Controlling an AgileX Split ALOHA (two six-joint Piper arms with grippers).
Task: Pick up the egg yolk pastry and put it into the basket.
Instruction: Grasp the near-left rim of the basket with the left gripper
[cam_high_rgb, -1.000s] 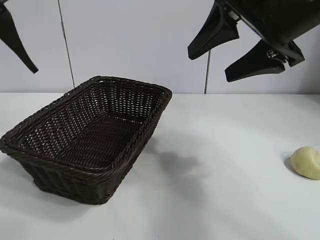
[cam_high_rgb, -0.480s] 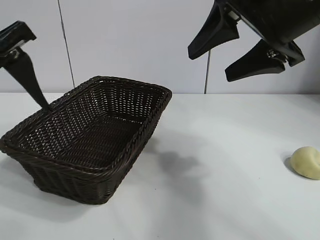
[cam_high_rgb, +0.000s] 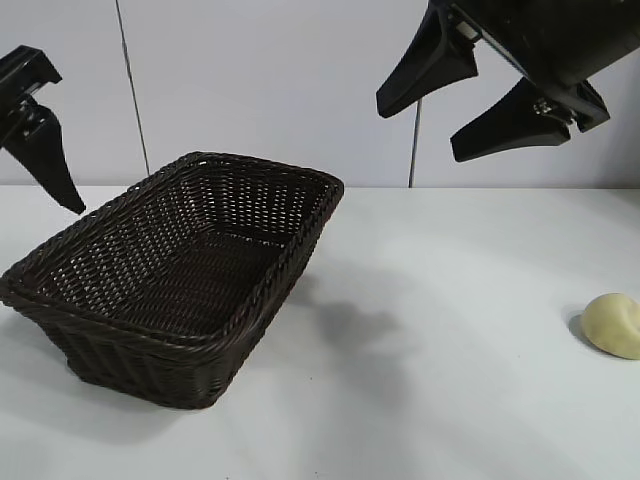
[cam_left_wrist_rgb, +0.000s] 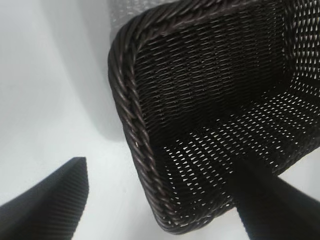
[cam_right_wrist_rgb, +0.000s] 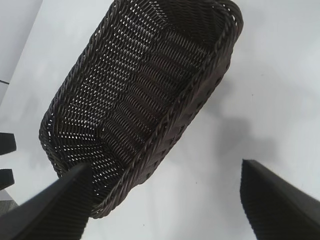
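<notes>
The egg yolk pastry lies on the counter well right of the basket, unheld, since the right gripper above and the left gripper at the basket's left rim both hang with jaws spread.

The bench is a plain white, matte surface that runs back to a pale wall. 2 things lie directly on it. The basket, dark brown woven wicker with flared sides and a braided rim, sits at about 9 o'clock from the bench's middle in the exterior view, its long axis angled from 7 toward 1 o'clock. The egg yolk pastry, a small pale yellow rounded lump, rests at about 3 o'clock, well apart from the basket, near the frame's edge. Soft grey shadows fall on the white between them.
</notes>
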